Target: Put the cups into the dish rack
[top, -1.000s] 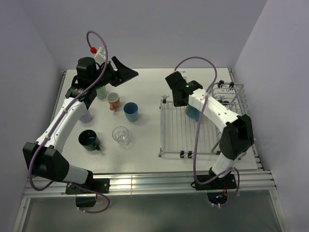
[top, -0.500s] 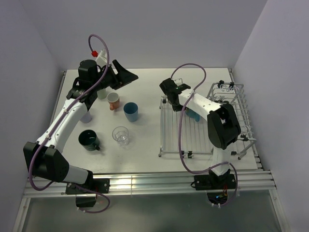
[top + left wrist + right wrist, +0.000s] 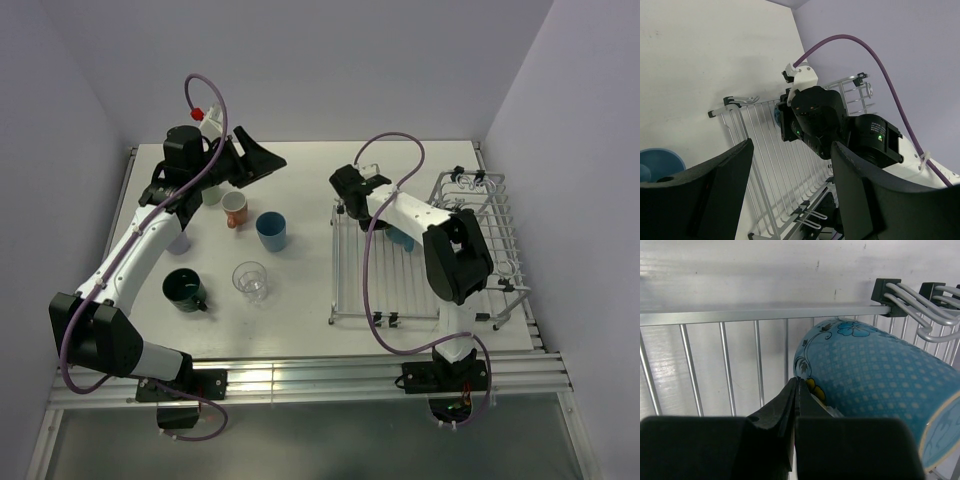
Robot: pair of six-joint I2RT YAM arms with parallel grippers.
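We've got the dish rack [image 3: 360, 290] on the right of the counter [image 3: 300, 290], with the light blue mug [image 3: 875, 370] on its side in the far part. Its long axis slants across the bars, base at the rail and mouth away from it. The right tool [image 3: 794, 400] is pressed together on nothing, with the mug just beside it to the right.

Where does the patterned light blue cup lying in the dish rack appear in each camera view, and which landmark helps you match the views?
Top external: the patterned cup is at the far end of the dish rack, partly under the right arm.
Left wrist: only a blue sliver shows, left of the right arm.
Right wrist: it fills the right half, lying on its side.
Shared landmark: the rack's silver bars, visible in all three.
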